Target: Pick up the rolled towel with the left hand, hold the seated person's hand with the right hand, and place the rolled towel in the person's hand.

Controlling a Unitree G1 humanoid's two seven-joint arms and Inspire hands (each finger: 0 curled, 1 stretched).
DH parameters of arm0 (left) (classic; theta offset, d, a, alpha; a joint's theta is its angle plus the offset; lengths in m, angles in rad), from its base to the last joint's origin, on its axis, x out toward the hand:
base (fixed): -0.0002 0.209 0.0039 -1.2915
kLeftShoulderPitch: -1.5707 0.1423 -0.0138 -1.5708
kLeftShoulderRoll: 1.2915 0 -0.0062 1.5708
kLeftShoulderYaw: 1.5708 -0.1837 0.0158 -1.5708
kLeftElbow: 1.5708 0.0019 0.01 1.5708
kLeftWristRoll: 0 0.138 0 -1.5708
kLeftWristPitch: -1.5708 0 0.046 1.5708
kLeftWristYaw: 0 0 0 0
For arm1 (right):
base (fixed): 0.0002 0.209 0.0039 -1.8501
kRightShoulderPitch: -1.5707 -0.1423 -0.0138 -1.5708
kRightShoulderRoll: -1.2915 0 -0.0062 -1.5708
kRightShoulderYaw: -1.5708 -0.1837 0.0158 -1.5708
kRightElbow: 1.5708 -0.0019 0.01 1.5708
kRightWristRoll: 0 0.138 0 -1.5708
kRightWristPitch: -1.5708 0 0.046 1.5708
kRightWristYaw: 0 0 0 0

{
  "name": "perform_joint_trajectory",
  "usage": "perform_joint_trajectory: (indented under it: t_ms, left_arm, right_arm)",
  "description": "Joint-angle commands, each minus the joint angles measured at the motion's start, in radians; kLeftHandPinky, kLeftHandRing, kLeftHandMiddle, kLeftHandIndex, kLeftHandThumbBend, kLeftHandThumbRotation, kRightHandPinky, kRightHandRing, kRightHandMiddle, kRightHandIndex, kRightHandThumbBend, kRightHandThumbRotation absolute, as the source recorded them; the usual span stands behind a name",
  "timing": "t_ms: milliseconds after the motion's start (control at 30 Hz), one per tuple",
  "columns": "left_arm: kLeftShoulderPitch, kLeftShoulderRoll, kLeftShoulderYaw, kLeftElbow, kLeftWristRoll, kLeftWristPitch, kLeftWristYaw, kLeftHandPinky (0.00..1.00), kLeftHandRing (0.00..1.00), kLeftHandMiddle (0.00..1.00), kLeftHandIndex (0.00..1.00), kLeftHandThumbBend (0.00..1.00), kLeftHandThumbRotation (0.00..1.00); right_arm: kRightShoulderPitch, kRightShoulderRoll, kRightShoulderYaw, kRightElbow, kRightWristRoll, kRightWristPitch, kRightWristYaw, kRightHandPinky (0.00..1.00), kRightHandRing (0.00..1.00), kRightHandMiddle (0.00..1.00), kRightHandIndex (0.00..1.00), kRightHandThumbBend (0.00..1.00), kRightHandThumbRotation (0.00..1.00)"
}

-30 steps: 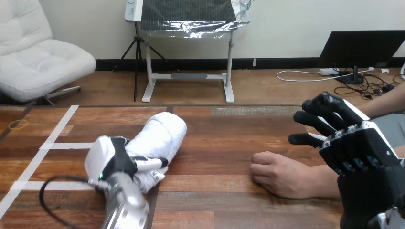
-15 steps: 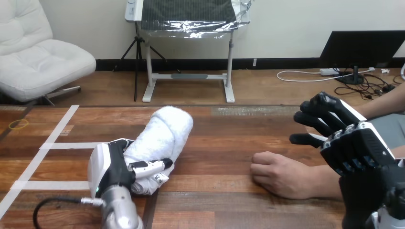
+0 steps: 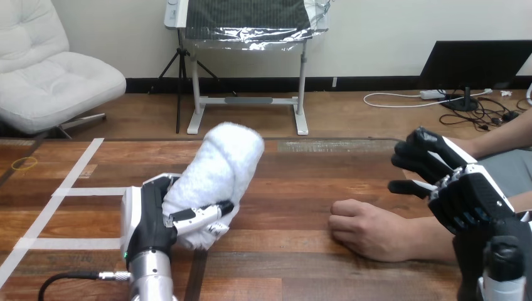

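Head view, wooden table [image 3: 301, 179].

Left hand [image 3: 149, 216]: low at the view's left, on the end of the silver left forearm [image 3: 150, 282]. Fingers curled round the near end of the rolled towel [image 3: 224, 160], thumb laid across the towel's front. A firm wrap, cloth bunched under the thumb.

Rolled towel: white and thick, in the left hand's grasp at the table's left-centre. It is tilted, with the far end pointing up and to the right, away from the robot, and free of the hand. The near end hangs below the thumb, close to the wood (whether it touches the table I cannot tell).

Right hand [image 3: 461, 191]: at the view's right, its palm side toward the camera. Fingers spread and only loosely bent, reaching left, holding nothing.

Person's hand [image 3: 362, 229]: comes in from the right and rests on the table in a loose fist, knuckles toward the table's middle. It lies between the towel and the right hand, well apart from the towel. The right hand sits just right of it, over the person's forearm [image 3: 430, 241]; no finger or thumb is curled round the hand or wrist. Whether the right hand touches the forearm I cannot tell.

Also on the table: white tape lines [image 3: 75, 170] at the left, near the left hand, and a yellow rubber band [image 3: 24, 163] by the far left edge.
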Motion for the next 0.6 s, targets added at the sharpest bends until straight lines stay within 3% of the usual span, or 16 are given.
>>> perform_joint_trajectory:
  t_ms: [0, 133, 567]
  left_arm:
    - [-0.054, 0.009, 0.032, -0.205, -0.052, -0.181, -0.033, 0.29, 0.35, 0.4, 0.43, 0.67, 0.0]
    - [-0.038, 0.0, 0.04, -0.213, -0.08, -0.221, -0.051, 0.29, 0.35, 0.4, 0.42, 0.65, 0.0]
    - [-0.004, -0.02, 0.053, -0.246, -0.132, -0.265, -0.084, 0.28, 0.35, 0.4, 0.41, 0.62, 0.0]
  right_arm:
    - [-0.111, -0.037, -0.071, 0.03, -0.032, 0.026, -0.022, 0.74, 0.81, 0.82, 0.83, 0.82, 0.93]
    - [-0.127, -0.055, -0.099, 0.036, -0.057, 0.039, -0.022, 0.75, 0.81, 0.82, 0.83, 0.83, 0.93]
    - [-0.183, -0.107, -0.16, 0.059, -0.119, 0.075, -0.031, 0.75, 0.81, 0.81, 0.82, 0.86, 0.92]
